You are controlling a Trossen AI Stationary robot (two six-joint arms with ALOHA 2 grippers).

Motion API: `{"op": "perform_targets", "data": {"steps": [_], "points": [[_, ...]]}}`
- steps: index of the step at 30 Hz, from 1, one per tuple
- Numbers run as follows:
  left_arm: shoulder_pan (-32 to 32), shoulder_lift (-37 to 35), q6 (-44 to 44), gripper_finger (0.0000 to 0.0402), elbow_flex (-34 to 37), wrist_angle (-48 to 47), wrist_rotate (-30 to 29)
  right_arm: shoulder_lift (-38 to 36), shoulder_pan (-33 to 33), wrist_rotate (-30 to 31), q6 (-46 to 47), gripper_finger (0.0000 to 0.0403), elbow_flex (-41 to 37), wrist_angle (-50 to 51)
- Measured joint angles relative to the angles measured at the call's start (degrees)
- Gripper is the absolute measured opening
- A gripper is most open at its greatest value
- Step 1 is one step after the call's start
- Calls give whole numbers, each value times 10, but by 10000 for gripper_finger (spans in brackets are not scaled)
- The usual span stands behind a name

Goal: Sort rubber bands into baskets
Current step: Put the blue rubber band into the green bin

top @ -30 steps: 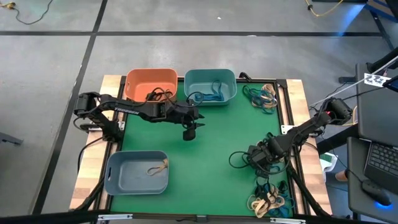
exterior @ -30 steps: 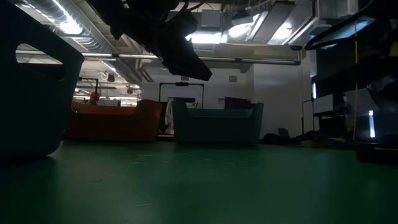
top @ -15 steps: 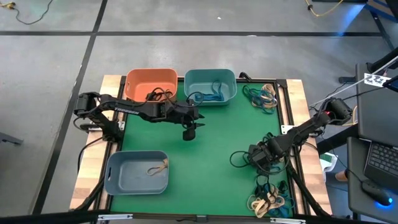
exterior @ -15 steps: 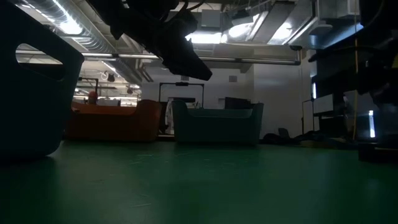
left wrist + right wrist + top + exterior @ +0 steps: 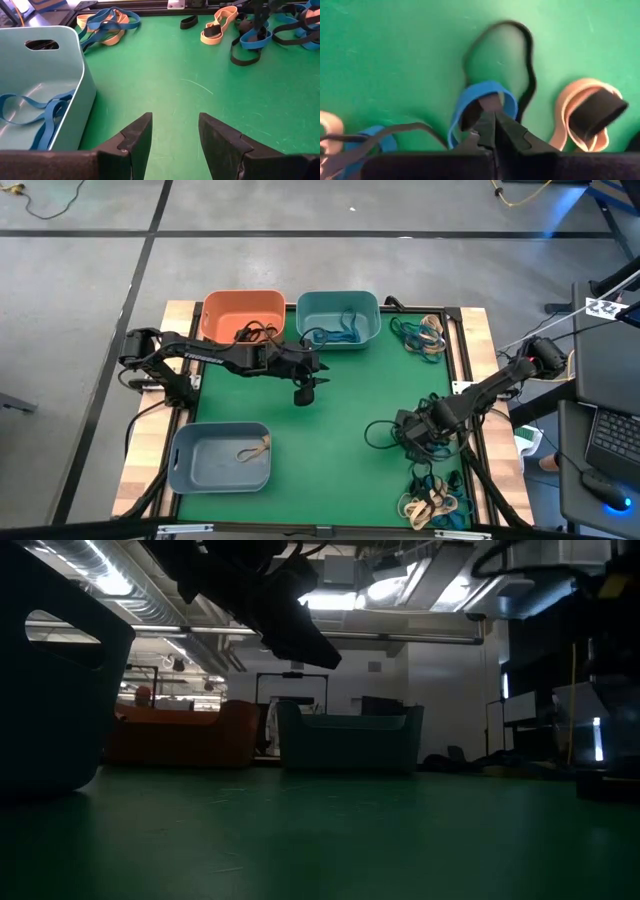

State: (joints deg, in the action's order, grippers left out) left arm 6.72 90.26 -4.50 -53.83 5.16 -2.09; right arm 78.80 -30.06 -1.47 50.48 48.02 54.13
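Down at the near right corner of the green-topped desk, the right claw is pressed together above a thin blue rubber band, its tips over the inside of the loop where it lies among black and tan bands — low to the mat, presumably aiming for only this one. Its likely home is the teal rounded plastic basket at the far edge, which already holds blue loops; the orange basket beside it holds dark ones, and the grey-blue basket a tan one. Over mid-desk the left claw hangs spread and empty, waiting just in front of the teal basket.
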Motion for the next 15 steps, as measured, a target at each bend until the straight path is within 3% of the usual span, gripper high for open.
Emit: {"op": "perform_targets", "data": {"steps": [4,15], "points": [[0,0,0,159,0,-2,0,0,0,-21,40,25,-28,1],[0,0,0,159,0,-1,0,0,0,-155,64,131,-42,6]]}}
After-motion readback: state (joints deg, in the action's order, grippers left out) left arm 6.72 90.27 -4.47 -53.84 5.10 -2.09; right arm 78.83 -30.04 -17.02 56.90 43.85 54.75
